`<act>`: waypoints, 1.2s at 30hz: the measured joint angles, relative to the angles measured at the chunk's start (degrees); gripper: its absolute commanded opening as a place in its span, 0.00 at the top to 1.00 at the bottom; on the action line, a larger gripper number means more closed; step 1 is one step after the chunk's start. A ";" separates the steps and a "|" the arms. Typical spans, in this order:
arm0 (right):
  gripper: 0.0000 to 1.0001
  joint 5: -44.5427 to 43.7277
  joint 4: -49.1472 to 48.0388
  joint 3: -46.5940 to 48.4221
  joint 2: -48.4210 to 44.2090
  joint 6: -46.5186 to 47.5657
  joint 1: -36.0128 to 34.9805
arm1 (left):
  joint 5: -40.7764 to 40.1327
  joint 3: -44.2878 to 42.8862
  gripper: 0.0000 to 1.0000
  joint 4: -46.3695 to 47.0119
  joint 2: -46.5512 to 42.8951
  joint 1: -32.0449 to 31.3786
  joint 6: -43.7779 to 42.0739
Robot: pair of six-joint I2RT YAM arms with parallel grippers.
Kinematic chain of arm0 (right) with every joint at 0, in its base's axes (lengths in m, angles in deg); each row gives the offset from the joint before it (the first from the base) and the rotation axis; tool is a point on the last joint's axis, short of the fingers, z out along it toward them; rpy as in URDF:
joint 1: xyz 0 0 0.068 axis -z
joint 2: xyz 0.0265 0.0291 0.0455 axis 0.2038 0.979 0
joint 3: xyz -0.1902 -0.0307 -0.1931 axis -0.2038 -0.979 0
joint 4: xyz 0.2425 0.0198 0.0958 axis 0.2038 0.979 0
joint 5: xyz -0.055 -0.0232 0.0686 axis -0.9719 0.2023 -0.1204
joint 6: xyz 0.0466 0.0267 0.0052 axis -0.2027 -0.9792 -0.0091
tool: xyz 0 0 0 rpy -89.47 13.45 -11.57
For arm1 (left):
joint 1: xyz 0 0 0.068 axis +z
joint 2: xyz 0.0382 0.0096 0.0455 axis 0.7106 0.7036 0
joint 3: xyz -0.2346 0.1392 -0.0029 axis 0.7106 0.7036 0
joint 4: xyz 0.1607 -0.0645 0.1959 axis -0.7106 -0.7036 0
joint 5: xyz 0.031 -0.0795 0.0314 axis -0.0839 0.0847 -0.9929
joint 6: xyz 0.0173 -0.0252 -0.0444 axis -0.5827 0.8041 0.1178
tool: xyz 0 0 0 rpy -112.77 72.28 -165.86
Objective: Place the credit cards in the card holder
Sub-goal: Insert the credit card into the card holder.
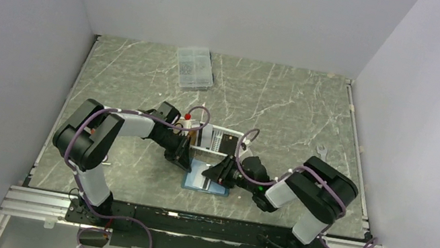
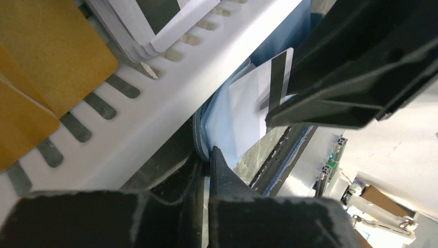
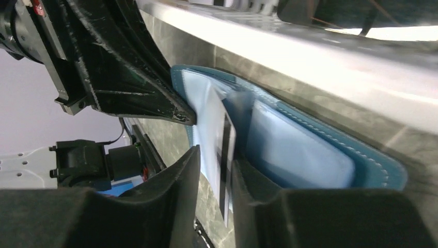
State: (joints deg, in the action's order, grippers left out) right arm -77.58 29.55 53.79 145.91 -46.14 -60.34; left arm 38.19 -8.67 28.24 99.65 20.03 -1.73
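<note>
While the left fingers pinched the card holder's edge, the right fingers stood slightly parted around a striped card. The card rested against the holder's pale inside.

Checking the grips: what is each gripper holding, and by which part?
Left gripper pinches the edge of the card holder. Right gripper seems to hold nothing: its jaws stand apart around the striped card.

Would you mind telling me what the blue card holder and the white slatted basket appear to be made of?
The card holder looks like leather or a leather imitation, matte teal, with pale stitching along its edge; which, I cannot tell. The basket looks like moulded plastic, smooth and white, with evenly cut slots.
</note>
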 measured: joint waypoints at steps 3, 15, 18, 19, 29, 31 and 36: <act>0.58 -1.66 6.91 1.42 -4.37 1.20 -1.03 | 0.04 -0.02 1.00 -0.13 0.00 0.04 0.24; 0.54 -8.09 25.53 5.38 -12.41 3.87 -4.20 | 0.35 -0.07 1.00 -0.13 0.00 0.04 0.26; 0.54 -9.97 30.99 6.73 -14.43 5.05 -4.61 | 0.39 -0.09 1.00 -0.13 0.00 0.02 0.26; 0.54 -10.49 32.87 7.17 -15.08 5.46 -4.66 | 0.39 -0.11 1.00 -0.13 0.00 0.02 0.26; 0.54 -14.23 41.46 10.10 -17.22 7.87 -5.81 | 0.46 -0.11 0.98 -0.15 0.00 -0.07 0.24; 0.54 -14.64 42.97 10.75 -17.75 8.39 -6.45 | 0.48 -0.15 0.96 -0.20 0.00 -0.07 0.24; 0.54 -15.45 42.71 14.71 -12.83 9.62 -7.91 | 0.42 -0.35 0.90 -0.81 -0.02 -0.11 0.17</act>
State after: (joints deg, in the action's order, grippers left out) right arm -93.03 72.26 68.50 133.08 -36.52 -68.25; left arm 38.61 -9.02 27.43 99.63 19.92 -1.55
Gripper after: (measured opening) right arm 0.456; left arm 0.080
